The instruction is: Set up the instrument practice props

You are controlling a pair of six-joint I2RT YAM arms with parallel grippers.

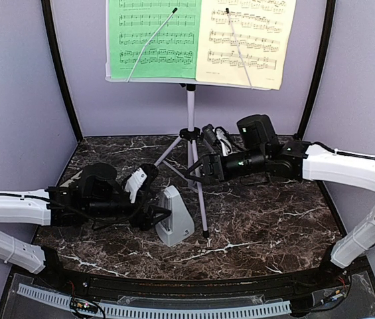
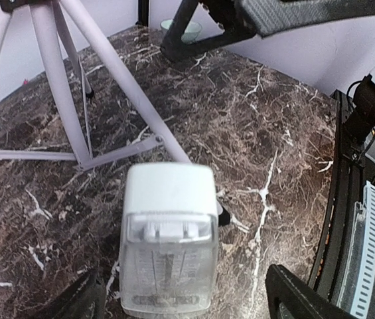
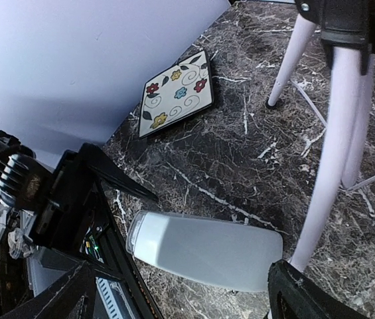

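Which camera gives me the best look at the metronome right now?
Left wrist: the metronome fills the lower centre, its clear front and scale facing the lens. Top external shows the metronome small, upright beside a tripod leg. Right wrist shows only its plain grey side.

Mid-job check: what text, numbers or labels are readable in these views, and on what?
No text is legible anywhere.
Green music sheet: printed staves, any words too small.
Pale-yellow music sheet: the same, too small.
Metronome: scale marks on its front, blurred, no numbers readable.
Floral tile: flowers only, no lettering.
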